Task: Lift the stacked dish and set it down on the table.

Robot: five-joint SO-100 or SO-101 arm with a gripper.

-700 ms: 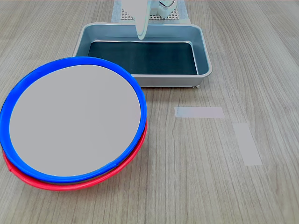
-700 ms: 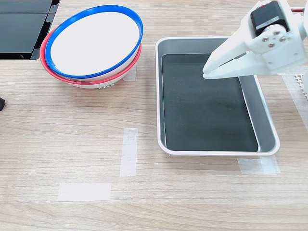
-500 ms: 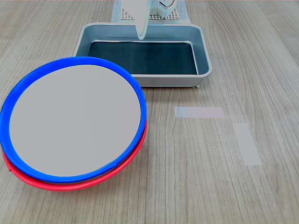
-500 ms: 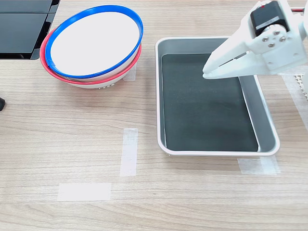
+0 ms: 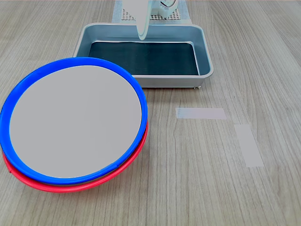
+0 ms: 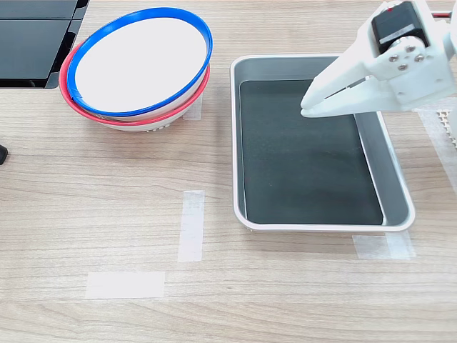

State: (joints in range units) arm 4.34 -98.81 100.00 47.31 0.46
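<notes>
My gripper, fingers together, hangs over the metal tray; the blue-rimmed plate sits stacked upper left.

Looks like a lab or test bench. Wood-grain table with tape strips marking spots, white robot arm upper right.

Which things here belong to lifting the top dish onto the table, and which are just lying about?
Belong to the job:
blue-rimmed dish
table
hand, above the tray

Just lying about:
red-rimmed dish, underneath
metal tray
tape strips
</notes>
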